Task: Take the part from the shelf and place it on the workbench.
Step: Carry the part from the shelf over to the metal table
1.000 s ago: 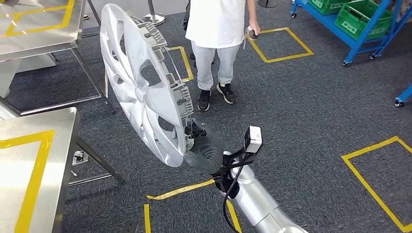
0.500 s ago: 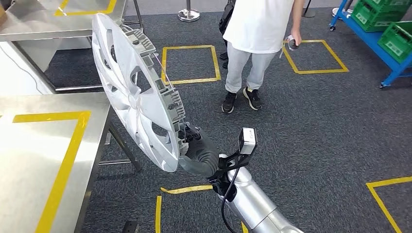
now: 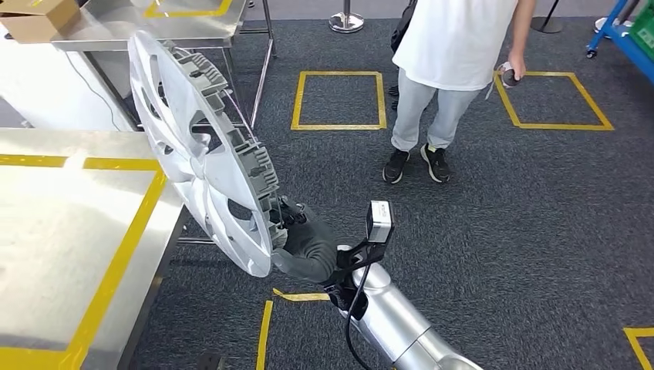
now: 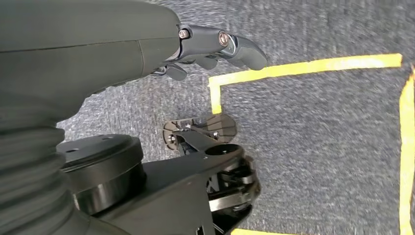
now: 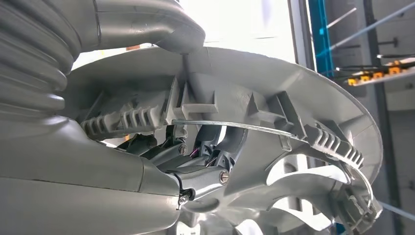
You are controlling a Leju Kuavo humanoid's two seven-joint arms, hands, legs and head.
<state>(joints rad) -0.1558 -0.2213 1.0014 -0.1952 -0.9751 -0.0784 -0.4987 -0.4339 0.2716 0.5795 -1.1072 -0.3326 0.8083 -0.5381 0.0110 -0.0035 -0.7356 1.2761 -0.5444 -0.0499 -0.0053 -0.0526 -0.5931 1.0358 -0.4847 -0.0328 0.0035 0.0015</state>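
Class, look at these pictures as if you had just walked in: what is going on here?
A humanoid robot's right hand grips a silver wheel cover by its lower rim, holding it upright on edge beside a steel workbench marked with yellow tape. The cover is not yet on the bench. The left hand hangs over the carpet, holding nothing. A person stands nearby.

No readable text, label, brand, number or sign is showing anywhere; the yellow floor tape is forming plain squares only.
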